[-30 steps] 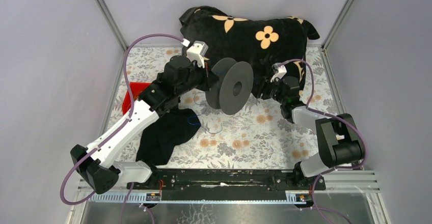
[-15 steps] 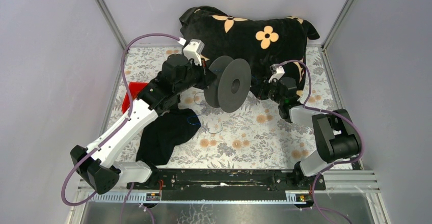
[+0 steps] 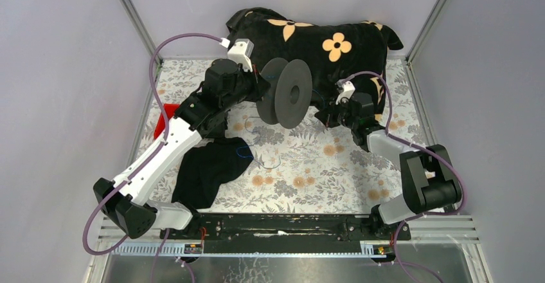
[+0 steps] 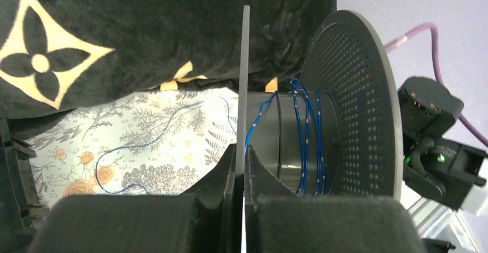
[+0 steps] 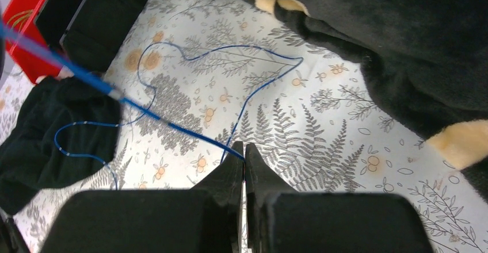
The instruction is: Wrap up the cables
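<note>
Since a second ago the spool (image 3: pixel 287 92) has swung back toward the pillow (image 3: pixel 360 54). Right claw (image 5: pixel 243 152) has shut on the cable (image 5: pixel 172 125), which lies loose across the surface (image 3: pixel 334 173). Left claw (image 4: pixel 240 155) pinches the spool's flange. Winding is barely begun; next wants a taut feed.
</note>
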Available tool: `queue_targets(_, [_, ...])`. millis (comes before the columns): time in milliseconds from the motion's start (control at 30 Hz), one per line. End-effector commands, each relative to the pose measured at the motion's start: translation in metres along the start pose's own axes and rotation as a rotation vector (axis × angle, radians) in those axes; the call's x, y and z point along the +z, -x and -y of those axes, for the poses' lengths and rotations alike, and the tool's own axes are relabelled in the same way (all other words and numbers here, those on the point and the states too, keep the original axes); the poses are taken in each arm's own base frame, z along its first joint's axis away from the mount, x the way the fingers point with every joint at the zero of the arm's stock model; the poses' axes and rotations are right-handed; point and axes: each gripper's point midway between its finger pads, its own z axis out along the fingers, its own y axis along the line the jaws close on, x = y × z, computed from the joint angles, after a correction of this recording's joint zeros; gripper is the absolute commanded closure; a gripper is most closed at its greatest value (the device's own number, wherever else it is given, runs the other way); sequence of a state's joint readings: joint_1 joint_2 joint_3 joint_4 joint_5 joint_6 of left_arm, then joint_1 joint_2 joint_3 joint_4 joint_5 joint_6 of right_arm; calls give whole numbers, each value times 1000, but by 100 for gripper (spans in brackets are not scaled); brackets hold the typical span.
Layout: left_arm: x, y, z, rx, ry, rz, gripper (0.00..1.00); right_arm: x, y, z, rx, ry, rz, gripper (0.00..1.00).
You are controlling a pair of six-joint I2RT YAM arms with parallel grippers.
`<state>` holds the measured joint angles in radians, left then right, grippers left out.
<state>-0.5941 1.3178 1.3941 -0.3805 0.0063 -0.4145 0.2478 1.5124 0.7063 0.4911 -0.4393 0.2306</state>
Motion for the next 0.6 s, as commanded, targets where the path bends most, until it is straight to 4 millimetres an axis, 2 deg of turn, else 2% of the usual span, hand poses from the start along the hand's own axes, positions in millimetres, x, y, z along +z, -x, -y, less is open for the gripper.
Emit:
queue_targets(0, [-7,57,4,-60,29,180,100,-9,15,-30,-120,91,-8,100])
queue_targets(367, [-12,65,-38,-152,187,243,100,-25,-10,-90,-244,277,-77,100])
queue_targets(567, [-13,58,-62,-197,257,250,100,-34,-12,-117,-257,375,-67,100])
